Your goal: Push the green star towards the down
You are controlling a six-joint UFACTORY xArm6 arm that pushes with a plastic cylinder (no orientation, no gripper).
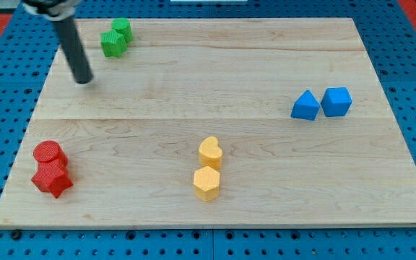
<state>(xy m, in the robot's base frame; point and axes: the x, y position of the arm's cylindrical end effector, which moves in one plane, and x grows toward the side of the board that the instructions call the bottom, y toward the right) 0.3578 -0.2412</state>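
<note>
Camera view shows the wooden tabletop with 2 green blocks at the view's top left: a green star and, touching it at its upper right, a second green block whose shape is hard to make out. The arm carries no jawed end effector, so nothing is spread or pinched; it ends in a dark rod whose tip rests on the board to the lower left of the star, near it but not touching. That position is the main hazard: the tip sits below the star, so a push from there would likely drive the star up or to the view's right, away from the goal. To get above it, the rod has to pass round the green pair, and a tight path could clip either block and scatter them near the top edge. Because the 2 green blocks touch, contact from above may strike the other block first and carry both down, or spin the star off line. The 2 red blocks, 2 yellow blocks and 2 blue blocks lie well apart from this.
</note>
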